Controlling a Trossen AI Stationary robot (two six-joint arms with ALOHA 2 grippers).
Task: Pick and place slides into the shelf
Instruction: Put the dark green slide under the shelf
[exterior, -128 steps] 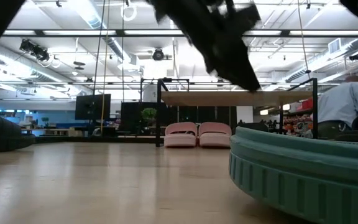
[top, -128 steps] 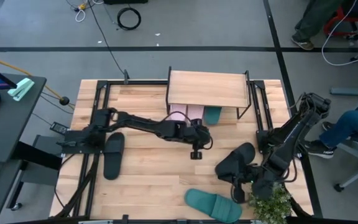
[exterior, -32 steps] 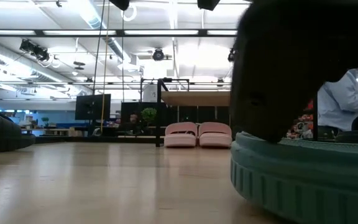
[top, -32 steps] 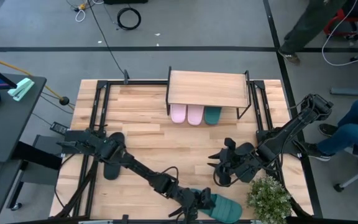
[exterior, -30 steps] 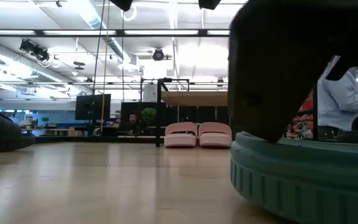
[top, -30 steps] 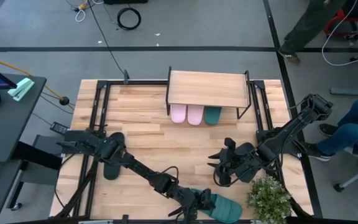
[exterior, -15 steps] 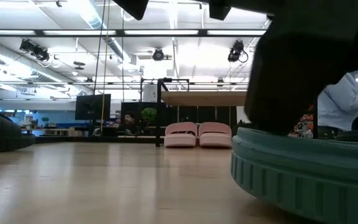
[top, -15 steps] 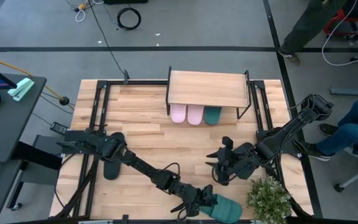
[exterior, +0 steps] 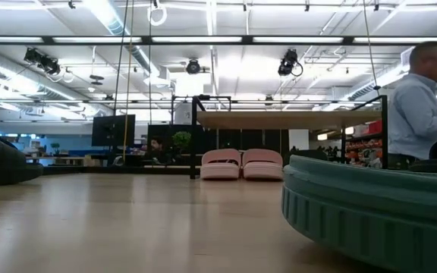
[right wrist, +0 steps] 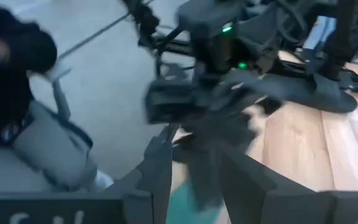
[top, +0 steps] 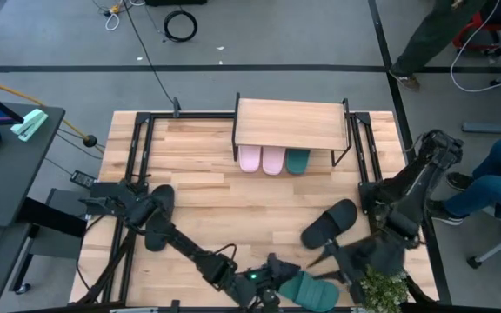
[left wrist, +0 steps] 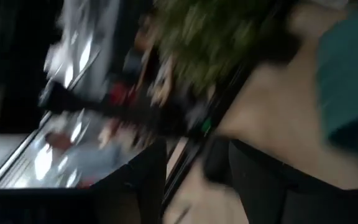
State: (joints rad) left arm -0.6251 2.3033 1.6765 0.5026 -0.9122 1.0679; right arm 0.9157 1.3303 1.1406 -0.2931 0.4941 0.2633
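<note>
Pickup of the teal slide (top: 313,291) at the worktop's front edge is in hand: the left gripper (top: 278,276) is part open beside its heel, holding nothing. Whether the right gripper (top: 337,257), near its toe, holds anything, I cannot tell. Next comes a firm close, then carrying it to the shelf (top: 290,123) at the back edge.

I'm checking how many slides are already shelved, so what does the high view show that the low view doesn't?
Only the high view shows the teal green rubber slide under the shelf, both black slides and both arms. Only the low view shows a person in a pale shirt. Both show the wooden-topped shelf, two pale pink slides beneath, and the near teal slide.
</note>
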